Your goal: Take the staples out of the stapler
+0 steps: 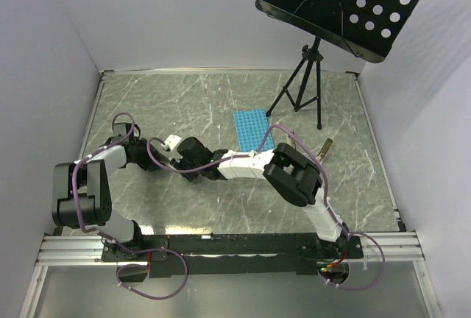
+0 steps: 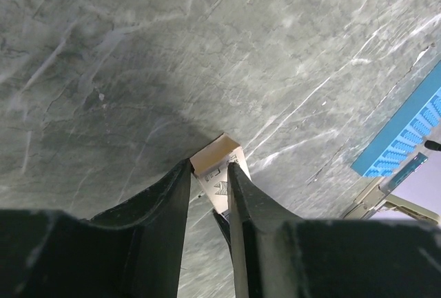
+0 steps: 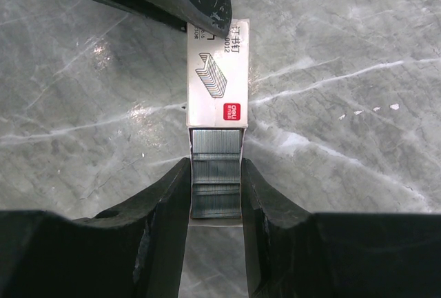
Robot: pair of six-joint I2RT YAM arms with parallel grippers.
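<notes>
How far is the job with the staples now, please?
Done: the tray of the staple box is slid partly out, staples showing. In hand: the left pincer grips the box, the right pincer the tray. Left: the stapler lies apart, no pincer on it; whether it is emptied cannot be seen.

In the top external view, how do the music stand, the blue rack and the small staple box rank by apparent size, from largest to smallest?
1. music stand: clearly largest, though its raised panel sits nearer the camera, which enlarges it.
2. blue rack.
3. staple box: smallest, partly hidden between the arms.
</notes>
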